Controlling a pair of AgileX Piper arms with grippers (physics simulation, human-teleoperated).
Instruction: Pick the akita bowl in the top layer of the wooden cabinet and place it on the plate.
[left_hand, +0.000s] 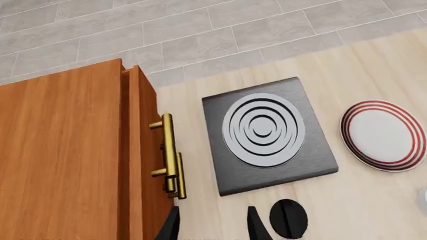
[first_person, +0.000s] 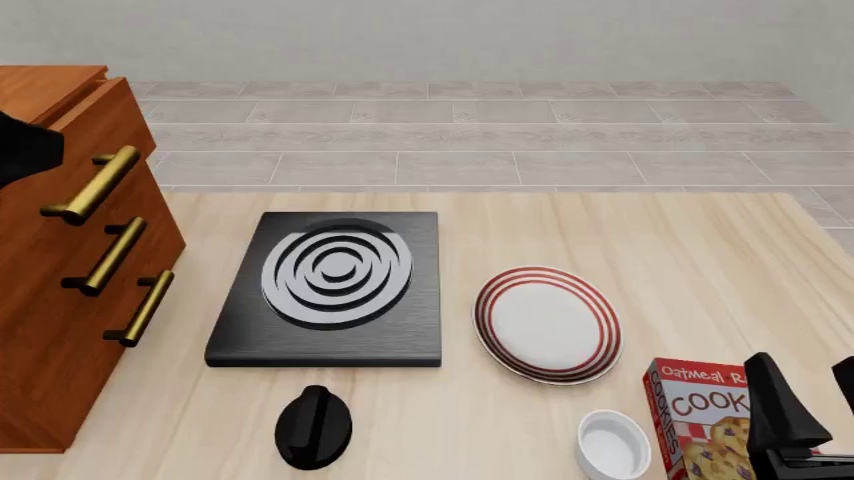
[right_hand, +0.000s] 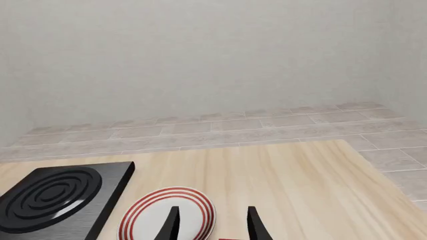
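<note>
The wooden cabinet (first_person: 54, 300) stands at the table's left, with three brass bar handles. Its top layer (first_person: 100, 120) sits slightly forward of the drawers below, and a narrow gap shows behind its front (left_hand: 133, 150). The akita bowl is hidden. The plate (first_person: 547, 323), white with red rings, lies right of centre. My left gripper (left_hand: 213, 227) is open and holds nothing, high up and well clear of the brass handle (left_hand: 168, 150). My right gripper (first_person: 805, 367) is open and holds nothing at the near right, with the plate (right_hand: 167, 215) beyond its fingers.
A black square stove (first_person: 334, 285) with white rings lies between cabinet and plate. A black knob (first_person: 314, 427) sits in front of it. A small plain white bowl (first_person: 614, 445) and a red cookie box (first_person: 701, 415) stand at the near right, beside my right gripper.
</note>
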